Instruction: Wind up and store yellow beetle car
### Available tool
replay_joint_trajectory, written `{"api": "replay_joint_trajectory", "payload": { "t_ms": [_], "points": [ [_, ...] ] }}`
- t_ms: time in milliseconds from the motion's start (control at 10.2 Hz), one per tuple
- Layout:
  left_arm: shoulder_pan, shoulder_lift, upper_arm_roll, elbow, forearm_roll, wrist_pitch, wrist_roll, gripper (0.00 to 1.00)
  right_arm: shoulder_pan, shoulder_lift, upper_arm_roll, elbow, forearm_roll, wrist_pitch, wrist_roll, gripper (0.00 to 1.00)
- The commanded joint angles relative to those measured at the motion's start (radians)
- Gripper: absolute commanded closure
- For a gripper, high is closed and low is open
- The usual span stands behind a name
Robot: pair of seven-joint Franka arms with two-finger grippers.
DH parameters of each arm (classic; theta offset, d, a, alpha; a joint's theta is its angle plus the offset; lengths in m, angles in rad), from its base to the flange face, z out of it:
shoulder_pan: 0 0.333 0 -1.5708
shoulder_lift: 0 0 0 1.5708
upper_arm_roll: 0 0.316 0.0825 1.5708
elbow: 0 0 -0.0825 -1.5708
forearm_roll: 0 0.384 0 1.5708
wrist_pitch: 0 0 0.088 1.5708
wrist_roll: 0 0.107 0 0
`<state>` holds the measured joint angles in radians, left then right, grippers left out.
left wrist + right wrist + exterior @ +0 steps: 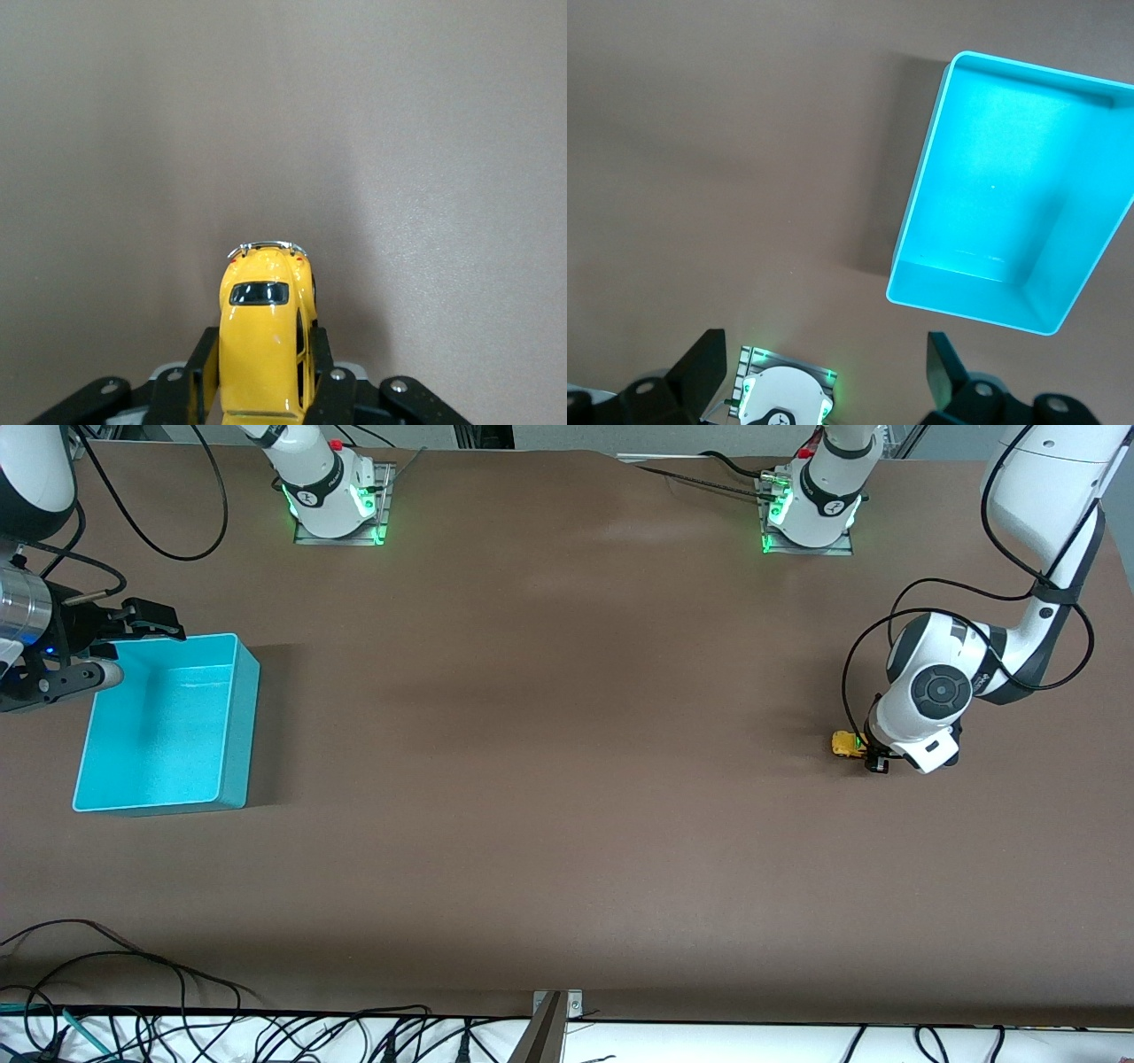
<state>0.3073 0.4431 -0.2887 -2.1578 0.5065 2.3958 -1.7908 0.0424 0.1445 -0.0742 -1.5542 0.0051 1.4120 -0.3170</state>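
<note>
Yellow beetle car (263, 341) clamped between left pincer (263, 376) fingers (right pincer (824, 372) apart, waiting)

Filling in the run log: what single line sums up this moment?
left gripper: shut on yellow beetle car, on table | right gripper: open, waiting by turquoise bin | bin: empty

Item count for the work surface:

- Yellow beetle car (847, 744): one.
- Turquoise bin (232, 731): one, open-topped and rectangular.
- Table (567, 779): one, with a brown surface.
- Robot arms: two, each mounted on its own base plate.
- Grippers: two, comprising the left gripper (264, 381) and the right gripper (828, 372).
</note>
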Motion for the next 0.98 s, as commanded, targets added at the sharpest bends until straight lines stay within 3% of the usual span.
{"api": "replay_joint_trajectory", "payload": {
  "t_ms": [0,197,295,394,492,886],
  "points": [
    [0.01,0.143,0.019,0.019,0.046,0.069,-0.001,1.0,-0.002,0.006,0.001,0.019,0.018,-0.014,-0.011,0.0],
    [0.022,0.137,0.017,0.021,0.046,0.069,0.001,1.0,-0.002,0.006,0.001,0.017,0.016,-0.015,-0.011,0.0],
    [0.029,0.134,0.017,0.027,0.041,0.069,0.001,0.9,-0.002,0.006,0.001,0.017,0.016,-0.015,-0.011,0.0],
    [0.032,0.134,0.016,0.036,0.037,0.062,-0.001,0.35,-0.002,0.006,0.001,0.017,0.018,-0.015,-0.011,0.0],
    [0.032,0.132,0.013,0.041,0.037,0.06,-0.005,0.0,-0.002,0.006,0.001,0.017,0.016,-0.015,-0.011,0.0],
    [0.032,0.068,0.006,0.082,-0.028,0.001,0.001,0.0,-0.002,0.006,0.001,0.017,0.018,-0.015,-0.011,0.0]
  ]
}}
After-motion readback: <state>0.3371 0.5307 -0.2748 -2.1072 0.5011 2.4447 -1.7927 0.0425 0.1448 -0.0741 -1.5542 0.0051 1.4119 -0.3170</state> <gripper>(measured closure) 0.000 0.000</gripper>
